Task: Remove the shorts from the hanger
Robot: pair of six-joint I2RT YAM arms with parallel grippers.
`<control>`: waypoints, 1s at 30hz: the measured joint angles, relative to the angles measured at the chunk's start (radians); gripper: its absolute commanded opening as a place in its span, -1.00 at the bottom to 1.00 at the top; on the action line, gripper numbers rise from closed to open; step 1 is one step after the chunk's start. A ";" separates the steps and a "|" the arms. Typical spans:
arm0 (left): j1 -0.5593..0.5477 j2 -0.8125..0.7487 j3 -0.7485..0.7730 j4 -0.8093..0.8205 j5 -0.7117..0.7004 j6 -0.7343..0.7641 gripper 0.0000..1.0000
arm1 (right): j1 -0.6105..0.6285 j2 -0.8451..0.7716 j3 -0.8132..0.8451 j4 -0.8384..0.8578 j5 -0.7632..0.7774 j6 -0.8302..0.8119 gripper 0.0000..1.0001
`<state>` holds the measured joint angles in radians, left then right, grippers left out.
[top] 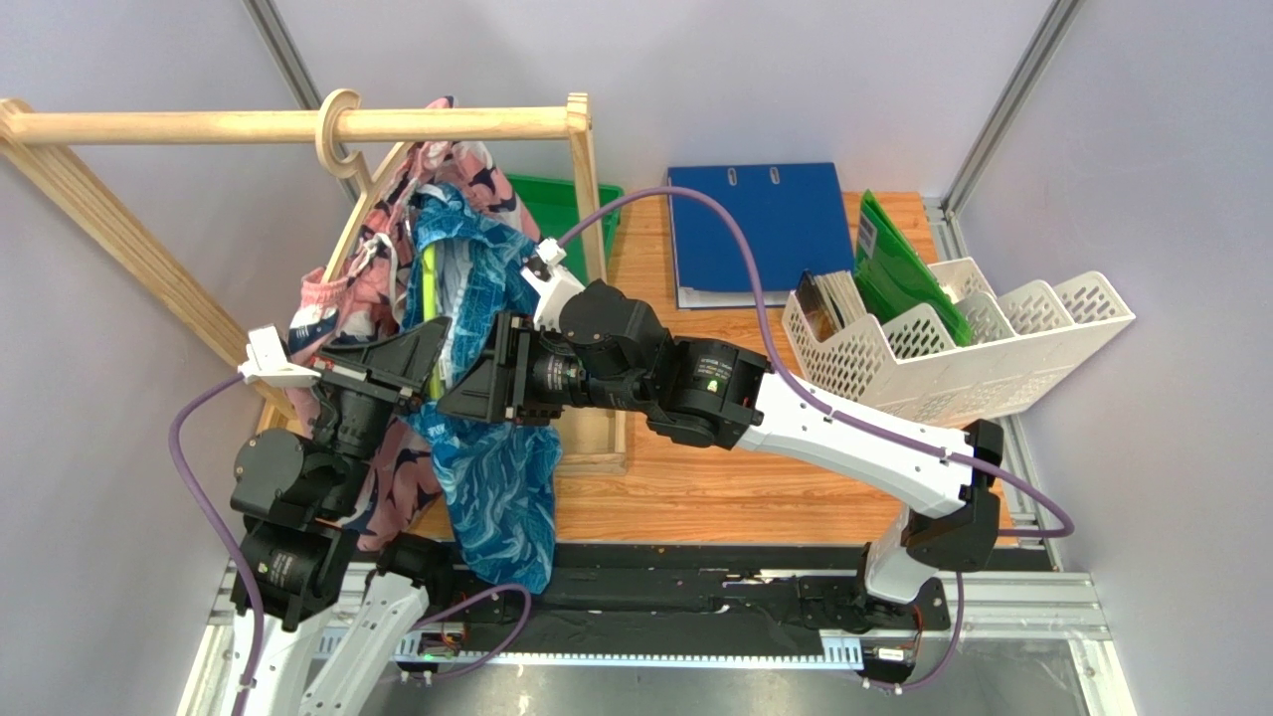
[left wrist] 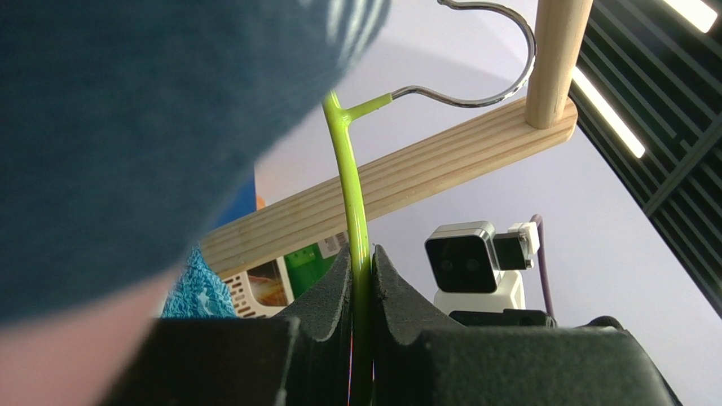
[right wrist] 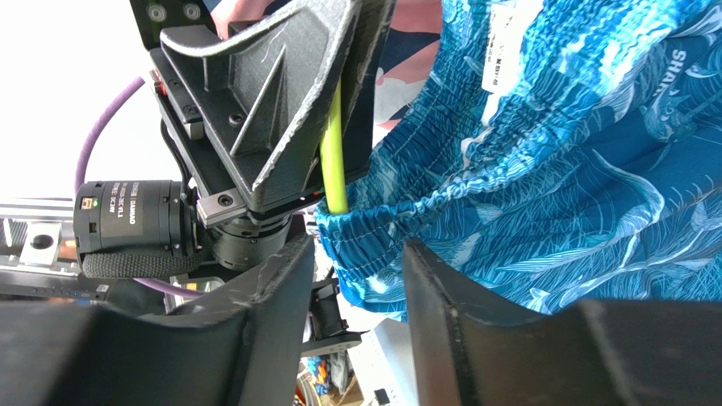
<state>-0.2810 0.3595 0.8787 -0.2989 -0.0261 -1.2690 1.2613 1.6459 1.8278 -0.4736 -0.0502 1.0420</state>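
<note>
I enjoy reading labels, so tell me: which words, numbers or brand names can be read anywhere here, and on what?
"SHAR", cut off by a fold of the cloth: printed on the blue-teal wavy-patterned swim shorts.
The white sewn-in tag on those shorts: print too small to read.
The label on the black round motor of a robot arm: too blurred to read.
Nothing else is legible.

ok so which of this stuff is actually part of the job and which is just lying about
Part of the job: blue-teal shorts, pink shorts, lime-green hanger clamped in the left gripper, right gripper at the blue waistband, wooden rail.
Just lying about: blue binder, white file organiser, green folder.
</note>
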 measured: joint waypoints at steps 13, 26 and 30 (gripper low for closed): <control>0.000 0.012 0.000 0.024 0.048 0.011 -1.00 | -0.035 0.004 0.007 0.003 -0.131 -0.042 -0.15; 0.000 0.019 0.017 -0.006 0.054 0.028 -1.00 | -0.048 0.025 0.059 -0.008 -0.194 -0.154 0.20; 0.000 0.039 0.075 -0.082 0.043 0.038 -1.00 | -0.060 -0.011 0.032 -0.041 -0.179 -0.257 0.34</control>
<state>-0.2810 0.3981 0.9539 -0.3809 0.0174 -1.2312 1.2018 1.6344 1.8595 -0.5144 -0.2295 0.7849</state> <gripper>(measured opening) 0.120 0.653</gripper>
